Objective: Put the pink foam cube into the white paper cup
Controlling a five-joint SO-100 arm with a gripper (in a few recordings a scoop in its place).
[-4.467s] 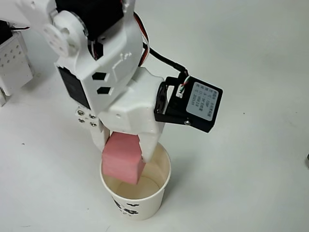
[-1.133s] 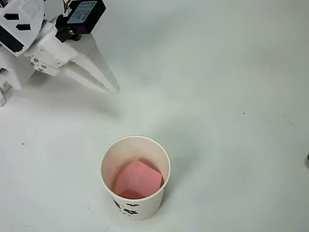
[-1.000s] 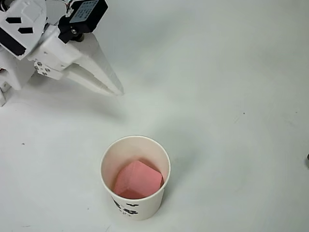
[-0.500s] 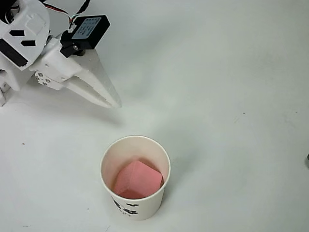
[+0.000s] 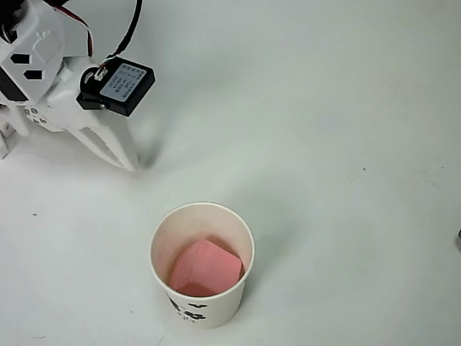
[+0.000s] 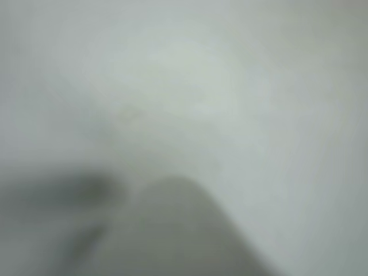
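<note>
A plain white tabletop (image 5: 346, 144) is seen in the overhead view, matte and softly shadowed. A few tiny dark specks are scattered on it. A small dark object (image 5: 458, 240) is cut off by the right edge. In the wrist view, a blurred pale surface (image 6: 230, 86) is shown.

A round cream-white paper cup (image 5: 202, 264) with black printed marks stands upright on the pale white table (image 5: 346, 144). A salmon-pink foam cube (image 5: 206, 268) lies tilted inside it. The white arm's hand (image 5: 122, 160) sits well apart at upper left, its pointed fingers (image 5: 108, 148) close together, tips at the table.
</note>
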